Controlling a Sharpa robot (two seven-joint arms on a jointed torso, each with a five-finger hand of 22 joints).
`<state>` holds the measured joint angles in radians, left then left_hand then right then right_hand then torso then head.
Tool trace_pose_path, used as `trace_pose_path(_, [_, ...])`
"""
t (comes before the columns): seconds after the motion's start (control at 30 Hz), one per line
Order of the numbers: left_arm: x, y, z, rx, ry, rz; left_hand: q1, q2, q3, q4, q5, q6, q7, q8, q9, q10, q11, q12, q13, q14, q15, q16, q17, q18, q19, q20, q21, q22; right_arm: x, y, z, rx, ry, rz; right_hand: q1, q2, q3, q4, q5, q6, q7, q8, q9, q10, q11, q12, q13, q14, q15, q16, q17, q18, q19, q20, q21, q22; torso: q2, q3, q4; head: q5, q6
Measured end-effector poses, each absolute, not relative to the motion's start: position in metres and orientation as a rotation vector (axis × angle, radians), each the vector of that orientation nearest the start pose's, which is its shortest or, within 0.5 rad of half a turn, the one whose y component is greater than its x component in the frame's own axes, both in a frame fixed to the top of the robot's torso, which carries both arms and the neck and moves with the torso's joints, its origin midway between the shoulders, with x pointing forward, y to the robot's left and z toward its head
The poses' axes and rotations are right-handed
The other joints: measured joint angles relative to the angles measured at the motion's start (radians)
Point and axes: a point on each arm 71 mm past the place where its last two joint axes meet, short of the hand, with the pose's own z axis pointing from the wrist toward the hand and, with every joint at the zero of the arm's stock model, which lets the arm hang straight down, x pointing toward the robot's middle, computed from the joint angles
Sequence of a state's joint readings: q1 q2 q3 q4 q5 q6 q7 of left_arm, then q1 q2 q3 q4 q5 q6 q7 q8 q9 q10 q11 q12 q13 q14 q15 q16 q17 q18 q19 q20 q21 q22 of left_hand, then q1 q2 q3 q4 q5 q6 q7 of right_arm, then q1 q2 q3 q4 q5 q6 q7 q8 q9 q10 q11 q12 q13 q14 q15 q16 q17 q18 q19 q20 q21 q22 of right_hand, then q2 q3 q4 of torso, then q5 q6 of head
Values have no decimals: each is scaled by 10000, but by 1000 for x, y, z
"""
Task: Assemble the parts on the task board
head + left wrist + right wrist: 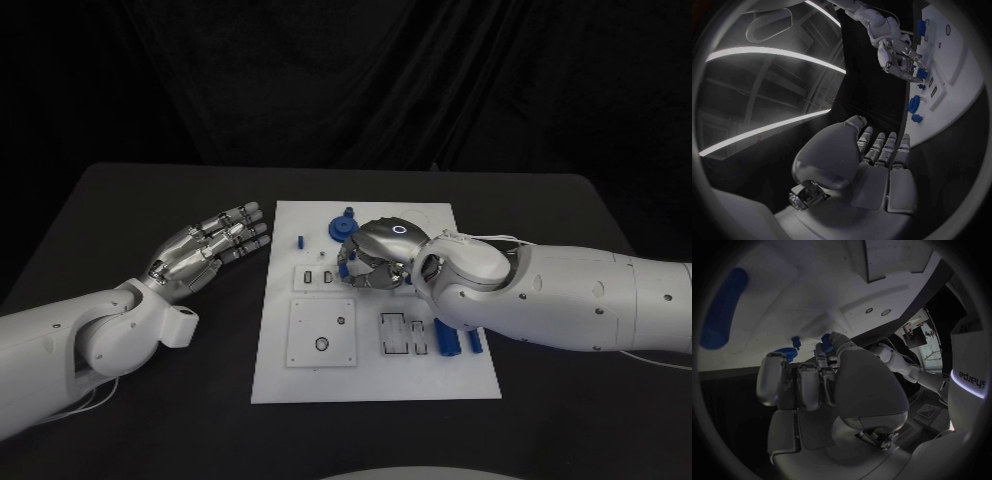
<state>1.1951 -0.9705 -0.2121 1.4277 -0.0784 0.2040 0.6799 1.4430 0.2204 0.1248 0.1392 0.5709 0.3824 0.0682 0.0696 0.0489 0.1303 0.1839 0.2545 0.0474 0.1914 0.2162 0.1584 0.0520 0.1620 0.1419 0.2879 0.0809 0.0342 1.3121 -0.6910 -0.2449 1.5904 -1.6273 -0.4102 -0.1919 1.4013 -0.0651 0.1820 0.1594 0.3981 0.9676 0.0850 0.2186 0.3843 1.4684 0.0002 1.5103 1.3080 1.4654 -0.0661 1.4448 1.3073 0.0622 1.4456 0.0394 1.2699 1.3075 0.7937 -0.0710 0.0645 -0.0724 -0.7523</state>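
The white task board (378, 375) lay in the middle of the black bench (130, 200), its long side running from near to far. The left hand (212, 245) hovered over the bare bench just left of the board's far half, palm flat, fingers stretched out side by side and apart from everything, holding nothing; the left wrist view showed the same straight fingers (879, 147) with the board's edge beside them. The right hand (378, 255) was over the middle of the board, fingers curled downward toward its surface; it most likely gripped a small blue part, since the right wrist view showed one at the fingertips, with the fingers (811, 385) bent close to the board. A round blue part (343, 228) stood at the far end of the board, just left of the right hand, and a small blue peg (300, 241) stood near the board's far left edge. Two blue upright parts (449, 342) lay on the near right of the board, beside a rectangular slot (392, 335). A square recessed panel with a ring (323, 335) took up the near left.
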Motion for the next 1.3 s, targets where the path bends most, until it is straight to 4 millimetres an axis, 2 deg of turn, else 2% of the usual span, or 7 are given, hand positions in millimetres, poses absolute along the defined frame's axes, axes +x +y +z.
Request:
trace_pose_path(0.23, [460,282,-222,-9192,14783,-18854,0,0,0,0,0,0,0,0,0,0,0,0,0,0,0,0,0,1,0,0,0,0,454,-111,-194,-4583,15839,6430,-1,0,-1,1,0,-37,36,-22,31,0,0,0,-1,0,0,0,0,0,-37,37,-90,0,1,18,-14,39,-38])
trace_pose_path(0.27, [461,282,-222,-9190,14784,-18856,0,0,0,0,0,0,0,0,0,0,0,0,0,0,0,0,0,1,0,0,0,0,454,-111,-195,-4586,15840,6415,-1,1,-1,1,0,-45,42,-38,461,0,0,0,-1,0,0,0,0,0,-37,37,-95,0,1,18,-13,39,-39])
trace_pose_path(0.37, [461,282,-222,-9188,14787,-18858,0,0,0,0,0,0,0,0,0,0,0,0,0,0,0,0,1,1,0,0,0,-9,454,-111,-195,-4588,15837,6371,-1,1,-1,1,0,-59,52,-68,507,0,0,-39,-2,0,0,-10,0,0,-37,37,-111,-1,0,19,-12,29,-40])
trace_pose_path(0.43, [461,282,-222,-9188,14789,-18861,0,0,0,0,0,0,0,0,0,0,0,0,0,0,0,0,1,0,0,0,0,-9,454,-111,-195,-4590,15834,6352,-2,1,-1,2,0,-91,55,-84,860,-36,36,-39,-2,2,3,-47,0,1,-37,37,-135,-1,-1,20,-12,23,-41])
trace_pose_path(0.57, [461,282,-223,-9196,14790,-18846,0,0,0,0,0,0,0,0,0,0,0,0,0,0,0,0,1,0,0,0,0,-9,454,-111,-196,-4594,15826,6314,-55,-50,-1,2,-11,-101,64,-117,1087,-36,36,-39,-2,-2,57,-47,0,0,-72,71,-135,-1,-5,19,-12,23,-63])
trace_pose_path(0.83, [461,282,-223,-9209,14796,-18833,0,0,19,13,0,0,0,0,0,0,0,0,0,0,0,0,1,0,0,0,0,-8,454,-112,-198,-4586,15879,6225,-416,-141,-61,61,-1529,-585,147,-533,1346,-36,36,-106,-2,-10,65,-163,0,0,-108,108,-309,-2,-6,18,-12,6,-76])
trace_pose_path(1.3, [461,282,-224,-9228,14810,-18837,0,0,55,1,0,0,0,0,0,0,0,0,0,0,0,0,2,0,0,0,0,-7,454,-112,-200,-4661,15991,6165,-871,-390,-639,256,-3190,-1900,207,-1461,1152,0,72,-262,-3,17,92,-318,0,1,-180,180,-620,6,-10,12,-11,-6,-108])
